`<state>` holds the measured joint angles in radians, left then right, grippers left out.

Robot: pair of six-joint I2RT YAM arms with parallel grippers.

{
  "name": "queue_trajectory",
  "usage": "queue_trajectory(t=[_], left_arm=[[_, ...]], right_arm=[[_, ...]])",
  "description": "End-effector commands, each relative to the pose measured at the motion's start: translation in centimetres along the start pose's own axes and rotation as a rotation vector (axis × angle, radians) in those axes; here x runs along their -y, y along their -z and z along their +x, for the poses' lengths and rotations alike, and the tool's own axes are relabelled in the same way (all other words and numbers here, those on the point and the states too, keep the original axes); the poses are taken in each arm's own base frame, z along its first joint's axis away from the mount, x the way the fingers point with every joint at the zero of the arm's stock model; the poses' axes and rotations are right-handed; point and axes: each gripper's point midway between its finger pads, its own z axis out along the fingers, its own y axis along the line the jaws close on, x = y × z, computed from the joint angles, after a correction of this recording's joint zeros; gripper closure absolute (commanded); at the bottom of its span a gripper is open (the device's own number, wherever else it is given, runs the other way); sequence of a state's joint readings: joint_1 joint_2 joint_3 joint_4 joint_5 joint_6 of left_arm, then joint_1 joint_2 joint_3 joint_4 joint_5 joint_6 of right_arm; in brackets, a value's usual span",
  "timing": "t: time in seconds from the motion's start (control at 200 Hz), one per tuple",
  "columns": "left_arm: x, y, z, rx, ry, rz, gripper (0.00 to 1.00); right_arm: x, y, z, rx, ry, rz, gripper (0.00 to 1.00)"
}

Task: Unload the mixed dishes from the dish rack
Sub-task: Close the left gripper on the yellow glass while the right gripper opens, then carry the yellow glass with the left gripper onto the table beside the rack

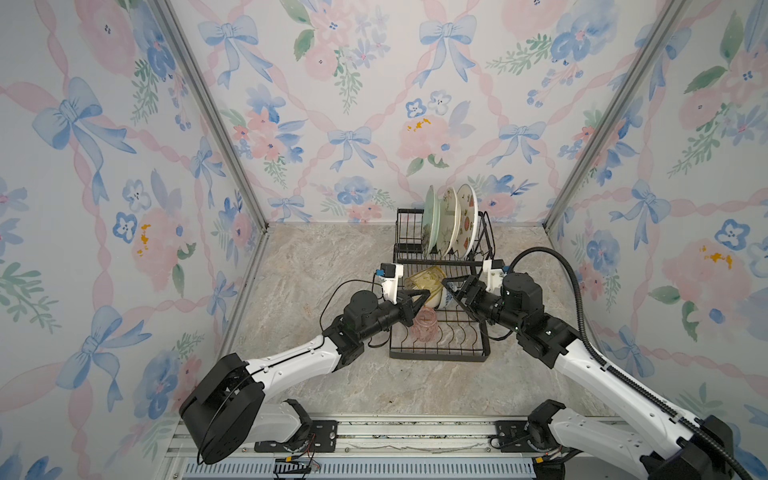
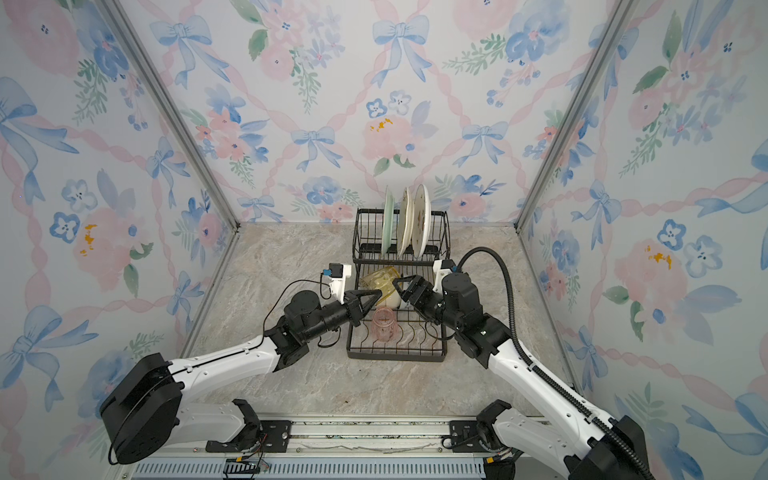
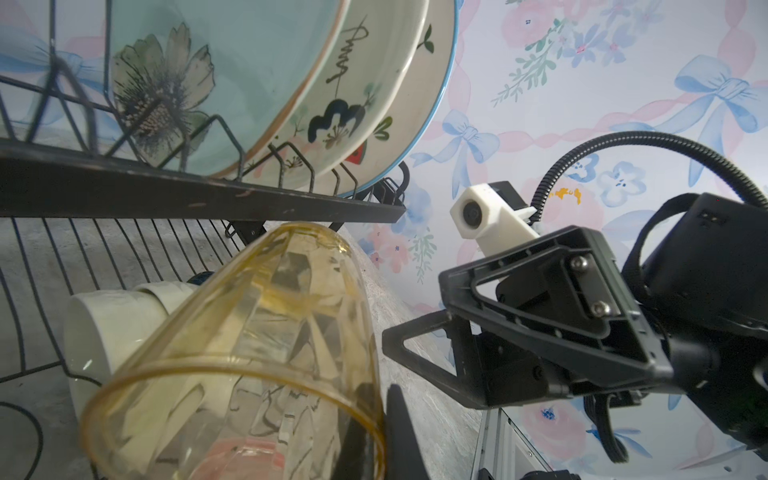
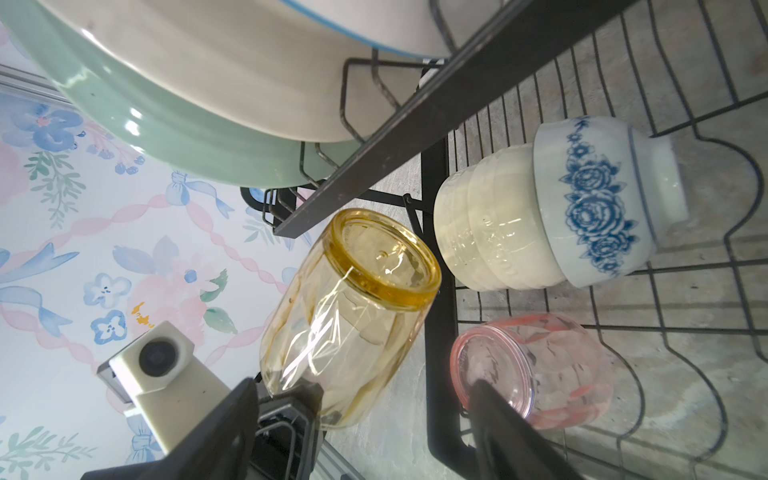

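Note:
The black wire dish rack (image 1: 436, 356) holds a mint-green plate (image 1: 431, 220) and two cream plates (image 1: 451, 220) upright on its upper shelf. My left gripper (image 3: 380, 407) is shut on the rim of the amber tumbler (image 3: 257, 345), one finger inside and one outside. The tumbler (image 1: 426, 279) is tilted, base toward the upper shelf. On the lower tray, the pink tumbler (image 4: 536, 370) stands on end. Two cream bowls (image 4: 490, 232) are nested with the blue-patterned bowl (image 4: 598, 203). My right gripper (image 4: 363, 384) is open, just right of the amber tumbler and holding nothing.
The rack stands on a marble-look tabletop (image 1: 324, 291) near the back wall. Floral wallpapered walls with metal corner posts (image 1: 216, 116) close in the left, right and back. A metal rail (image 1: 395, 436) runs along the front, carrying both arm bases.

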<state>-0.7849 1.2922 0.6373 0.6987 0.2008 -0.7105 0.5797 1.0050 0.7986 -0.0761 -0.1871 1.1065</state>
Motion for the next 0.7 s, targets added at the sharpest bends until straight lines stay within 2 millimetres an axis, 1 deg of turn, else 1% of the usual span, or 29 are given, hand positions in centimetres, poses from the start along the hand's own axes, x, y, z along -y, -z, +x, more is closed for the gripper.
queue_trajectory(t=[0.0,0.235,0.375,0.48,0.55,0.605,0.695], left_arm=[[0.6,0.9,-1.4,0.057,-0.032,0.008,1.0],[0.2,2.2,-1.5,0.086,-0.035,-0.022,1.0],[-0.6,3.1,-0.8,0.059,-0.034,-0.065,1.0],[-2.0,4.5,0.2,0.03,-0.045,-0.147,1.0],[-3.2,5.7,0.5,0.02,-0.067,-0.222,1.0],[-4.3,6.8,0.4,0.013,-0.088,-0.298,1.0],[-6.1,8.6,-0.1,0.002,-0.109,-0.428,1.0]], right_arm=[[-1.2,1.0,-0.3,0.008,0.041,-0.017,0.18],[-0.5,1.2,-0.5,0.017,0.049,0.007,0.18],[0.0,1.9,-0.6,0.03,0.096,0.053,0.17],[0.8,3.1,-1.0,0.056,0.16,0.122,0.14],[1.3,4.0,-1.3,0.078,0.214,0.164,0.12],[1.7,4.6,-1.5,0.097,0.254,0.192,0.11],[2.7,5.7,-1.9,0.128,0.316,0.252,0.1]])
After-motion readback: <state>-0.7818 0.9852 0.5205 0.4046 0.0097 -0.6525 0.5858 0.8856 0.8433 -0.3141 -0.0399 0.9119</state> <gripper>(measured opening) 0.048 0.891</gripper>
